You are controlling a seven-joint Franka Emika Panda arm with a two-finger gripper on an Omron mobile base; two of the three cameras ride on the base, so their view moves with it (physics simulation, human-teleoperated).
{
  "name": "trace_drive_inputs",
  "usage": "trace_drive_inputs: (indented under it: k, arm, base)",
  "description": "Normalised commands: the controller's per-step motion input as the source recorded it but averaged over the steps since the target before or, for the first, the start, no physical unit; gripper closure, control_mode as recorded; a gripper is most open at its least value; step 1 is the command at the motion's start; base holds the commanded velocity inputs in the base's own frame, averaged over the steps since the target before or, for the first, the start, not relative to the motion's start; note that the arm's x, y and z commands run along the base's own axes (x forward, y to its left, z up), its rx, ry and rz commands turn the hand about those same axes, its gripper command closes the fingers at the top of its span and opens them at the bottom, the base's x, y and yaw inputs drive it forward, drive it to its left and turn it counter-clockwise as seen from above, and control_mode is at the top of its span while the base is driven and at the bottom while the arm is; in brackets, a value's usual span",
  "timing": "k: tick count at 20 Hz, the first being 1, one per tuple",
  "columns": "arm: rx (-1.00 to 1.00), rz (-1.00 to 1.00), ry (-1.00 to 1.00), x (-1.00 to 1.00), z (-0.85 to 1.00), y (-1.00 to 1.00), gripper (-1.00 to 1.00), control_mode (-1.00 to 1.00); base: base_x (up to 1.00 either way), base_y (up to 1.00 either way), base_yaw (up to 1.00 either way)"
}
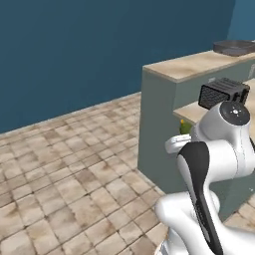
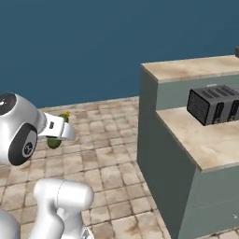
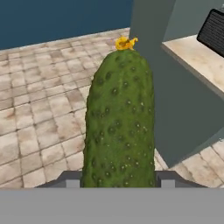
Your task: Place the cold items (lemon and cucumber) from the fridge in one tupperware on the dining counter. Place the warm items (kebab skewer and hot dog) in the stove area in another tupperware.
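Gripper (image 3: pixel 118 181) is clamped on the cucumber (image 3: pixel 119 122), long axis sticking straight out ahead of it; counter (image 3: pixel 199 57) sits fwd-right, tbh close.

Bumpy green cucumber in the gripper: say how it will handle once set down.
The bumpy green cucumber looks stiff, jutting straight from the gripper without sagging. Its rounded body would probably roll if laid on its side. The warty skin likely gives the fingers some purchase.

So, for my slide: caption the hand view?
Gripper holds a cucumber above tiled floor, beside the counter.
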Motion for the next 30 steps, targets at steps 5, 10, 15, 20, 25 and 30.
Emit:
trace_drive_inputs:
  k: [5, 10, 15, 20, 25, 30]
  arm:
    - [0.00, 0.00, 0.00, 0.00, 0.00, 0.00, 1.00, 1.00]
    - [0.00, 0.00, 0.00, 0.00, 0.00, 0.00, 1.00, 1.00]
    - [0.00, 0.00, 0.00, 0.00, 0.00, 0.00, 1.00, 1.00]
    - [0.00, 0.00, 0.00, 0.00, 0.00, 0.00, 1.00, 1.00]
    - [0.00, 0.00, 0.00, 0.00, 0.00, 0.00, 1.00, 1.00]
    - [0.00, 0.00, 0.00, 0.00, 0.00, 0.00, 1.00, 1.00]
  base:
    - [0.87, 1.00, -0.54]
    - [0.85, 1.00, -0.52]
    - [0.83, 1.00, -0.48]
    - [0.80, 1.00, -0.46]
    - [0.79, 1.00, -0.45]
    - [0.77, 1.00, -0.45]
